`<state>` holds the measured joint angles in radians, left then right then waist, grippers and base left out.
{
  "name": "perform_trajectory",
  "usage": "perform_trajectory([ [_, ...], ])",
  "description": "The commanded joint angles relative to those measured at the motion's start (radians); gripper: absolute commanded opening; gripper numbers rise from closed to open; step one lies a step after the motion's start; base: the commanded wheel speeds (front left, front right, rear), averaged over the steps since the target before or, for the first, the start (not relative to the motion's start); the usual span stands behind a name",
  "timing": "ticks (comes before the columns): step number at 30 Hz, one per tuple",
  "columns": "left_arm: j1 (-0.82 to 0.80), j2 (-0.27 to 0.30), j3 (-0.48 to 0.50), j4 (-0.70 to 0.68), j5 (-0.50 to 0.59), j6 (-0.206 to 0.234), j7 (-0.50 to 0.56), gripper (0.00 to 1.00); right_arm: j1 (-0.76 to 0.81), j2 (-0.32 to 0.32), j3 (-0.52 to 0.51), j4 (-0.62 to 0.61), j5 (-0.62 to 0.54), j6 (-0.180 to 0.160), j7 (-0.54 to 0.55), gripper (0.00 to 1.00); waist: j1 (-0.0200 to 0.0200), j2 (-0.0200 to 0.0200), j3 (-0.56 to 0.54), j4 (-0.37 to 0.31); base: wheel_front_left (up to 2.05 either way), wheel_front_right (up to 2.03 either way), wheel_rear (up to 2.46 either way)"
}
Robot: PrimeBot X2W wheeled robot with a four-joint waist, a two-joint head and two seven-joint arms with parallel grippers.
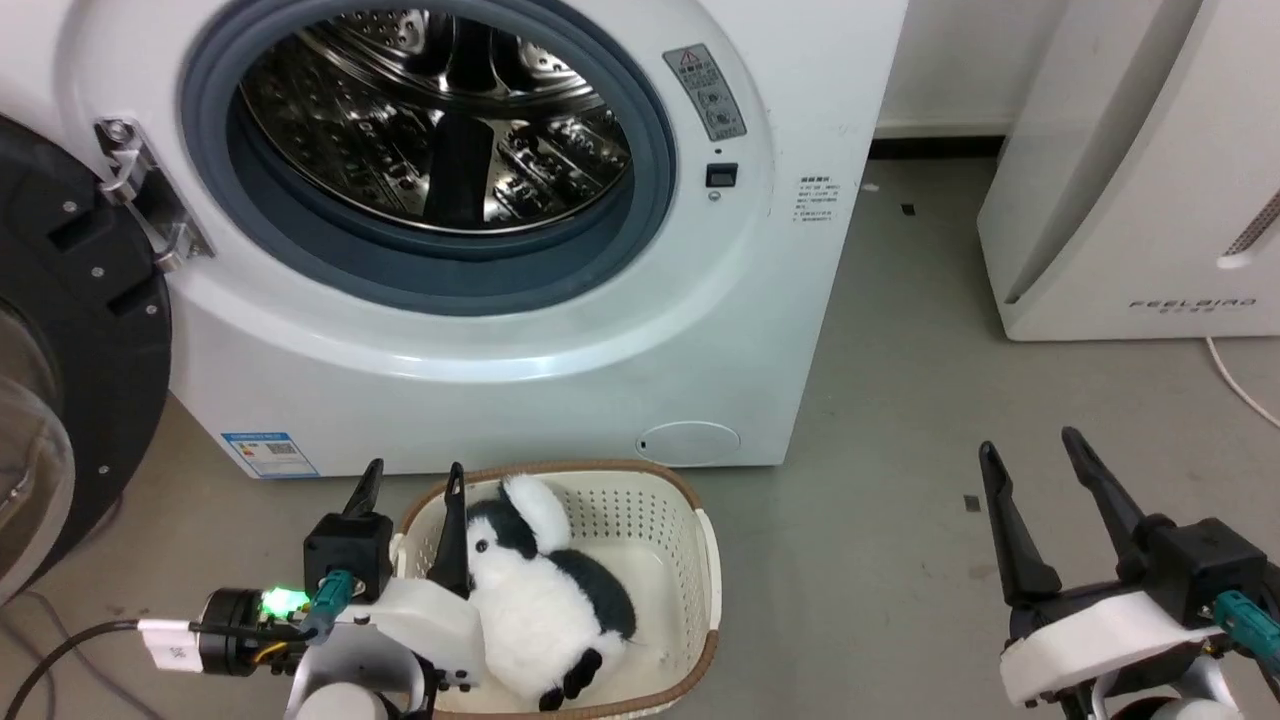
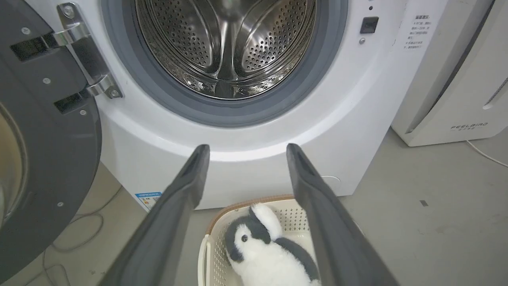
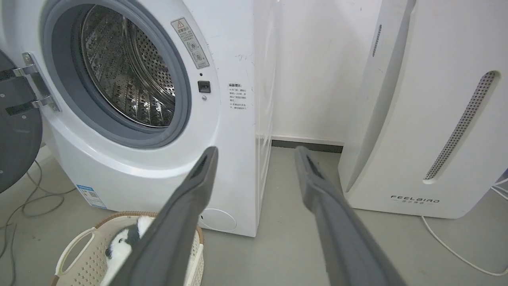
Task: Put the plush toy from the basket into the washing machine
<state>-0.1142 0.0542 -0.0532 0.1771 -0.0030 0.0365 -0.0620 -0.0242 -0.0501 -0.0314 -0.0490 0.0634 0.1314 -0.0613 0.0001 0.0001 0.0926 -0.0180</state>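
1. Left claw (image 1: 415, 470) is hanging open and empty over the left end of the basket (image 1: 690, 520). Right claw (image 1: 1030, 443) is sitting open and empty too, well apart over the floor (image 1: 880, 450).
2. Plush toy (image 1: 545, 600) is lying in the basket, head toward the washing machine (image 1: 500, 380), ungripped.
3. I'm reading the step as the reach-in. Be tipping the left claw down and closing across the toy's body, not its ear. The fur will be compressing, so squeeze fully.
4. Be lifting straight up past the brown rim. The light basket is likely coming along if a finger snags.
5. Door (image 1: 70, 330) is standing open and the drum (image 1: 440, 110) is looking empty.
6. Left wrist view is showing the toy's face centred between the fingers (image 2: 178, 206). In the head view one finger is overlapping the toy's head.
7. Right wrist view is adding the basket's handle (image 3: 75, 246) and the machine's side beside the FEELBIRD appliance (image 3: 416, 119).
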Motion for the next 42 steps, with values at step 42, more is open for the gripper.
perform_trajectory([
  [42,-0.47,0.078,-0.045,0.587,-0.105,-0.098,0.211,1.0,-0.216,0.0,-0.029,-0.122,0.127,0.0,-0.094,1.0,0.0,-0.0001,0.464,-0.108,0.0,0.0,0.0],
])
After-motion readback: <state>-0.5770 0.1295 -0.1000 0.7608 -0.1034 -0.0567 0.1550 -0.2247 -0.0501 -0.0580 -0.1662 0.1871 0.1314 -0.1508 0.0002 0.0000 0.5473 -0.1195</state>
